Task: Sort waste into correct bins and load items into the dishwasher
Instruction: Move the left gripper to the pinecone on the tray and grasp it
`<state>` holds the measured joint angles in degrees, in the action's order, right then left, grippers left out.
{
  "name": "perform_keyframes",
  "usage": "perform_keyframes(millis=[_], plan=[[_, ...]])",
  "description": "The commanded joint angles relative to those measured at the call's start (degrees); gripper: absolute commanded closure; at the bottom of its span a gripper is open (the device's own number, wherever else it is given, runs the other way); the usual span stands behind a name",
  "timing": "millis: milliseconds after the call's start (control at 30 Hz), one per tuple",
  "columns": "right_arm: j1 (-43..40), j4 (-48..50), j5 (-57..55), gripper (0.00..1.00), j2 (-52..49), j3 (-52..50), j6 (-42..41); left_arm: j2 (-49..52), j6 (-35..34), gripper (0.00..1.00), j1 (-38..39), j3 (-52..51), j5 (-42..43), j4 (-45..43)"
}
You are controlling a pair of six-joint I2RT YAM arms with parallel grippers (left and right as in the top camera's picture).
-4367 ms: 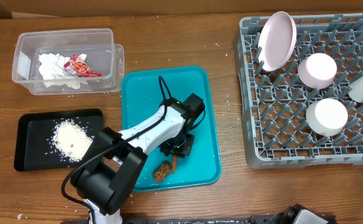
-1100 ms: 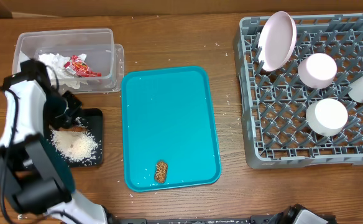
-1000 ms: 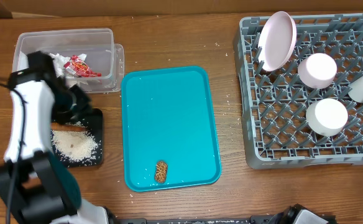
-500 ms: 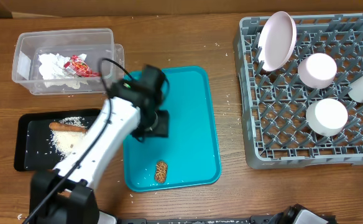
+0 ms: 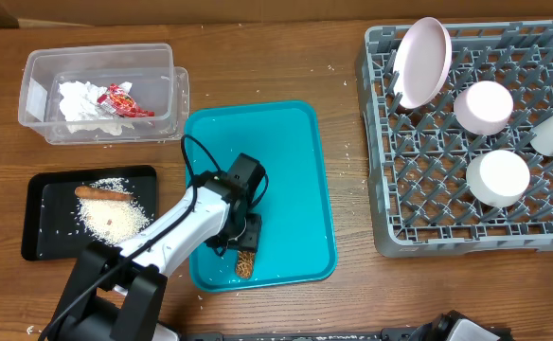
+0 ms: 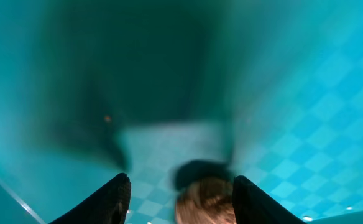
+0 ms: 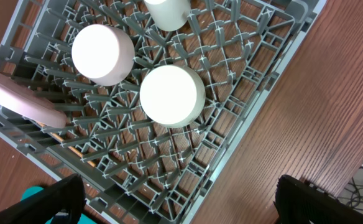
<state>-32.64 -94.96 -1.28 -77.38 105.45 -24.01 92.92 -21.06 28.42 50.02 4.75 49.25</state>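
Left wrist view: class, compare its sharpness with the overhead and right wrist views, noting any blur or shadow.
Left wrist view: soft-focused, a dark shadow over the teal tray, the brown food lump fuzzy at the bottom edge. Overhead view: sharp, evenly lit. Right wrist view: dish rack and white cups crisp.

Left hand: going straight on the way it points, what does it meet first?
The left hand would likely meet the brown food lump first, lying between its open fingers on the teal tray.

Napkin (image 5: pixel 78 99) and wrapper (image 5: pixel 120 98) lay in the clear tub (image 5: pixel 97 49), rice (image 5: pixel 115 218) and carrot (image 5: pixel 103 193) on the black tray (image 5: pixel 44 239). Brown lump (image 5: pixel 245 266) lay apart.
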Motion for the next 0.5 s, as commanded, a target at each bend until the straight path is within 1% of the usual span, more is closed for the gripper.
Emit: perform_keyframes(millis=[0,267,367,467], plan=[[-0.26,0.33,0.28,0.00,0.20,1.01,-0.44,0.26,-0.61,0.45,0.92,-1.36,1.70,-0.92],[-0.28,0.33,0.28,0.00,0.22,1.01,-0.44,0.24,1.42,0.44,4.24,-1.14,2.95,-0.87],[-0.26,0.33,0.28,0.00,0.22,1.01,-0.44,0.24,1.33,0.44,4.85,-1.09,5.40,1.09],[-0.26,0.33,0.28,0.00,0.20,1.01,-0.44,0.24,-0.46,0.41,4.96,-1.09,6.05,4.28]])
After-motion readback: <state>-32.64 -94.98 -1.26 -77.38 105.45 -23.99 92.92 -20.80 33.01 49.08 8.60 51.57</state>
